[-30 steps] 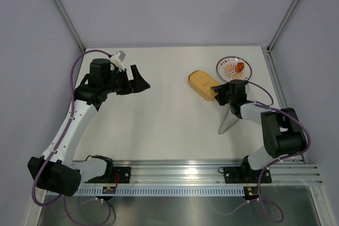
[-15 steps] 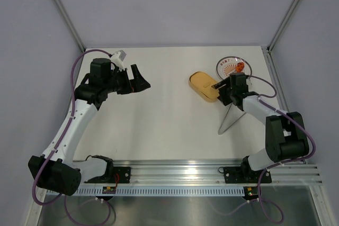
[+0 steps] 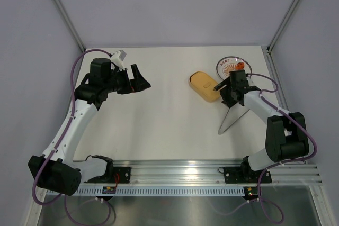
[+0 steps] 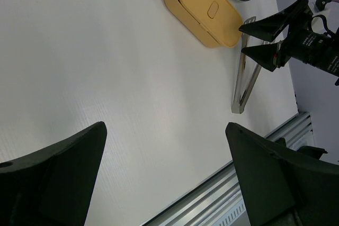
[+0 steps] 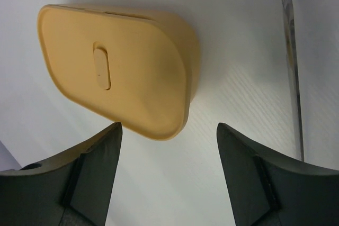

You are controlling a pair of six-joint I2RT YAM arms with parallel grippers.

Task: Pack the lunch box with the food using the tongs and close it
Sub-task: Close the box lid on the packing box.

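The lunch box (image 5: pixel 116 78) looks light, hard and slippery, so grab its sides. The left gripper (image 4: pixel 164 130) and right gripper (image 5: pixel 168 130) are both apart and empty.

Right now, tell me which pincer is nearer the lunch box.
Right. The right pincer hangs open just off the lunch box's right end, jaws facing it. The left pincer, also open, is far off to the box's left.
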